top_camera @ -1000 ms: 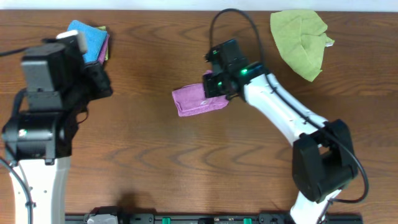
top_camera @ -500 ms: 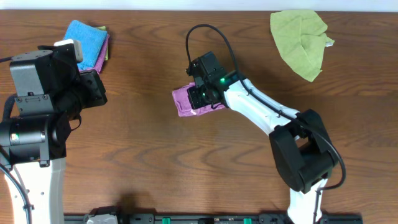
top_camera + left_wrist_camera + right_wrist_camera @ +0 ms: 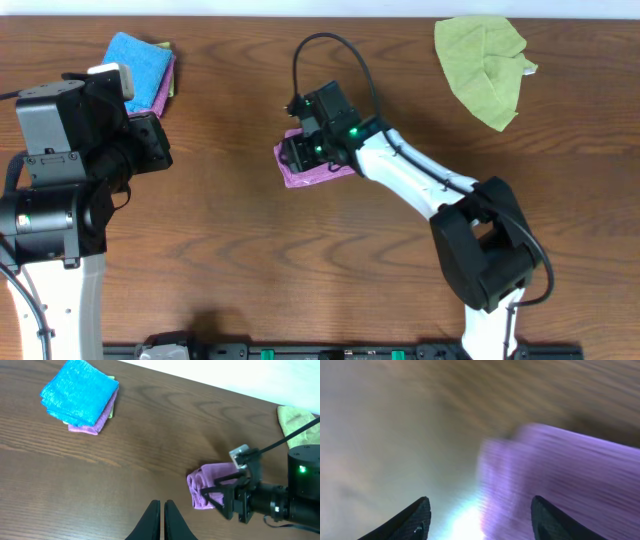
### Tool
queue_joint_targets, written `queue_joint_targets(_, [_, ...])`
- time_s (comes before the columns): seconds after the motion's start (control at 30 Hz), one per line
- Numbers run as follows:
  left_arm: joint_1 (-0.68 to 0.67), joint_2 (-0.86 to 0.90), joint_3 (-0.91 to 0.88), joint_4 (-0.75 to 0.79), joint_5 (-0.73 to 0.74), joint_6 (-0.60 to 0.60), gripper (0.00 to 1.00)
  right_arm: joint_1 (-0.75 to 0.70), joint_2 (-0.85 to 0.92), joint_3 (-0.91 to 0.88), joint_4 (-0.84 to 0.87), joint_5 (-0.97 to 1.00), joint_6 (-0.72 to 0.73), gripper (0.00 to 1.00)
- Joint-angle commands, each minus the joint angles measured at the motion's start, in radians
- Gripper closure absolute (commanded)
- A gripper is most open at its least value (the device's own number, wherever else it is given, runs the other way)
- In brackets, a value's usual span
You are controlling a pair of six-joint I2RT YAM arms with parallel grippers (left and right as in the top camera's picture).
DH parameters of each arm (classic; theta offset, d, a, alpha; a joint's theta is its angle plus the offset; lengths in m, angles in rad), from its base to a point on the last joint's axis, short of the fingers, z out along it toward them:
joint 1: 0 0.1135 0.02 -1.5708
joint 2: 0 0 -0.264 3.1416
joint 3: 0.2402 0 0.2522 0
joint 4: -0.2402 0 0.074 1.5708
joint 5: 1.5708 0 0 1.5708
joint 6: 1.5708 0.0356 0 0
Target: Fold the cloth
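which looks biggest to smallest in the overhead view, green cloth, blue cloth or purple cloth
1. green cloth: clearly largest.
2 and 3. blue cloth and purple cloth: look about alike. The left arm hides part of one and the right gripper covers part of the other, so no ranking between them.
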Motion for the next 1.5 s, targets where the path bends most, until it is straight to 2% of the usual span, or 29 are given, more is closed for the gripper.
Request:
queue_joint_targets(0.0, [0.005,0.004,-0.011,-0.005,0.007,0.018,0.94,0.031,0.01,0.007,0.054,-0.253,0.034,0.34])
queue_joint_targets(0.1, [0.005,0.016,-0.011,-0.007,0.007,0.019,0.94,0.011,0.002,0.018,0.041,-0.269,0.039,0.39])
queue_joint_targets(0.23, [0.004,0.048,-0.026,-0.025,0.051,0.077,0.94,-0.082,-0.064,0.075,-0.101,-0.208,-0.01,0.45])
queue_joint_targets(0.3, [0.002,0.062,-0.064,-0.006,0.105,0.114,0.82,-0.127,-0.12,0.135,-0.221,-0.135,-0.055,0.45])
queue_joint_targets(0.43, [-0.01,0.068,-0.189,0.085,0.104,0.121,0.77,-0.158,-0.225,0.258,-0.462,0.014,-0.121,0.44])
queue_joint_targets(0.5, [-0.023,0.068,-0.281,0.155,0.103,0.106,0.73,-0.154,-0.306,0.325,-0.624,0.23,-0.127,0.42])
queue_joint_targets(0.57, [-0.058,0.068,-0.381,0.234,0.087,0.09,0.58,-0.14,-0.404,0.35,-0.772,0.43,-0.127,0.35])
queue_joint_targets(0.7, [-0.214,0.069,-0.501,0.381,-0.066,-0.015,0.5,-0.137,-0.708,0.339,-1.024,0.657,-0.072,0.25])
queue_joint_targets(0.8, [-0.264,0.076,-0.539,0.457,-0.087,-0.073,0.4,-0.149,-0.915,0.314,-1.061,0.763,-0.117,0.2])
queue_joint_targets(0.97, [-0.312,0.153,-0.554,0.511,-0.075,-0.085,0.39,-0.182,-1.249,0.208,-1.06,0.888,-0.248,0.11])
queue_joint_targets(1.07, [-0.357,0.225,-0.554,0.537,-0.072,-0.117,0.39,-0.184,-1.398,0.092,-1.076,0.924,-0.221,0.11])
queue_joint_targets(1.17, [-0.399,0.284,-0.554,0.598,-0.072,-0.161,0.39,-0.184,-1.486,-0.08,-1.086,0.964,-0.177,0.11])
queue_joint_targets(1.3, [-0.439,0.316,-0.554,0.635,-0.072,-0.179,0.38,-0.184,-1.499,-0.252,-1.019,0.964,-0.141,0.09])
queue_joint_targets(1.4, [-0.457,0.315,-0.554,0.634,-0.072,-0.179,0.38,-0.185,-1.494,-0.287,-0.938,0.972,-0.141,0.06])
queue_joint_targets(1.47, [-0.459,0.316,-0.554,0.634,-0.073,-0.194,0.34,-0.185,-1.494,-0.289,-0.93,0.979,-0.137,0.06])
